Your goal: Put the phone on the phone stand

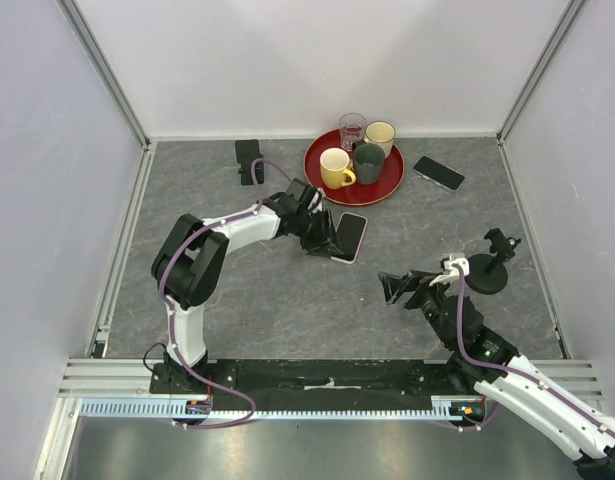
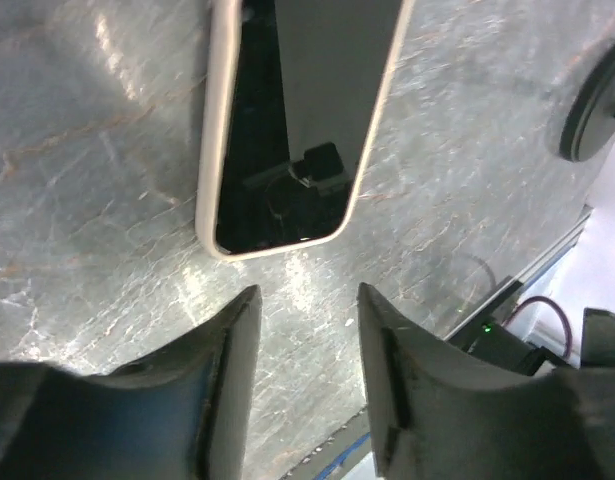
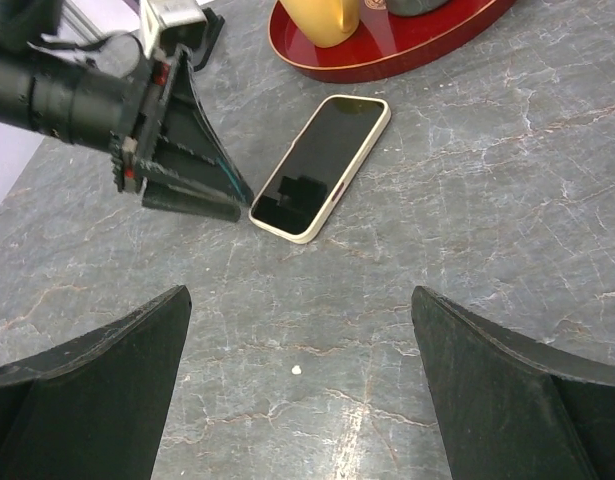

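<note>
The phone (image 1: 351, 236) in a cream case lies flat, screen up, on the grey table near the centre; it also shows in the wrist views (image 2: 287, 120) (image 3: 322, 165). My left gripper (image 1: 324, 240) moves low just left of the phone's near end, its jaws (image 2: 307, 295) open with nothing between them. A black phone stand (image 1: 489, 270) with a round base (image 2: 590, 100) stands at the right. My right gripper (image 1: 395, 287) hovers wide open and empty (image 3: 302, 295) between the phone and that stand.
A red tray (image 1: 375, 190) at the back holds a yellow mug (image 1: 335, 168), a dark green mug (image 1: 369, 160), a cream mug (image 1: 380, 133) and a glass (image 1: 352, 127). A second dark phone (image 1: 439, 172) lies right of the tray. Another black holder (image 1: 249, 160) stands at the back left.
</note>
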Robot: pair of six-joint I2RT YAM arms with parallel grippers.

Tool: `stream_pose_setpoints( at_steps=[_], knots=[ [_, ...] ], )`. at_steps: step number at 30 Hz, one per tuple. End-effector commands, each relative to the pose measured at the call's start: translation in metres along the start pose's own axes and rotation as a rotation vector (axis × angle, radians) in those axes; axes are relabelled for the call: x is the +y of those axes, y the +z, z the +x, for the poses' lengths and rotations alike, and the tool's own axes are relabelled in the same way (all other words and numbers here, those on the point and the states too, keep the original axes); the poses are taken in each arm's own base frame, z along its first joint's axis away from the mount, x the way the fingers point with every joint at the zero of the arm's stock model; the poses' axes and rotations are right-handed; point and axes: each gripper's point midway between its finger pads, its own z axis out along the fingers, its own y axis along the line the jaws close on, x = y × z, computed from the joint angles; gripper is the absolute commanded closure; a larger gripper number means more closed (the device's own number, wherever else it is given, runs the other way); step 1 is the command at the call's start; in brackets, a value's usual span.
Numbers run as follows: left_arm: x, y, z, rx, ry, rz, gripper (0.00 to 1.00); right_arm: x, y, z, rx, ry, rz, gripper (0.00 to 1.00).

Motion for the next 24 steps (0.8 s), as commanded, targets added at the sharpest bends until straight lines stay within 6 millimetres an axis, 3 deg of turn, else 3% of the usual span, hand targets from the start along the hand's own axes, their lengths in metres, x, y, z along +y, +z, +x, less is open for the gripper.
stream_pose_setpoints(
  at_steps=[1,3,4,5,6,11,15,24],
  knots=[
    [-0.020,-0.029,-0.044,-0.149,0.182,-0.007,0.42,-0.001,0.002,0.000,-0.008,0.006,0.009,0.02],
    [-0.024,-0.036,-0.050,-0.167,0.222,-0.083,0.37,-0.002,0.002,0.000,-0.009,0.004,0.014,0.02],
    [-0.020,-0.037,-0.057,-0.204,0.272,-0.147,0.23,-0.002,0.002,0.000,-0.008,0.003,0.014,0.02],
    [-0.033,-0.036,-0.057,-0.218,0.329,-0.156,0.11,-0.002,0.002,0.000,-0.009,0.004,0.012,0.02],
    [-0.031,-0.033,-0.054,-0.204,0.365,-0.191,0.06,-0.001,0.002,0.000,-0.008,0.005,0.011,0.02],
    [-0.040,-0.012,-0.050,-0.117,0.554,-0.236,0.04,-0.003,0.002,-0.001,-0.015,0.006,0.017,0.02],
    [-0.026,0.013,-0.051,-0.056,0.602,-0.285,0.03,-0.004,-0.002,-0.005,-0.034,0.022,0.017,0.02],
    [-0.007,0.032,-0.046,-0.022,0.665,-0.422,0.02,-0.004,-0.004,-0.007,-0.050,0.036,0.004,0.02]
  ],
)
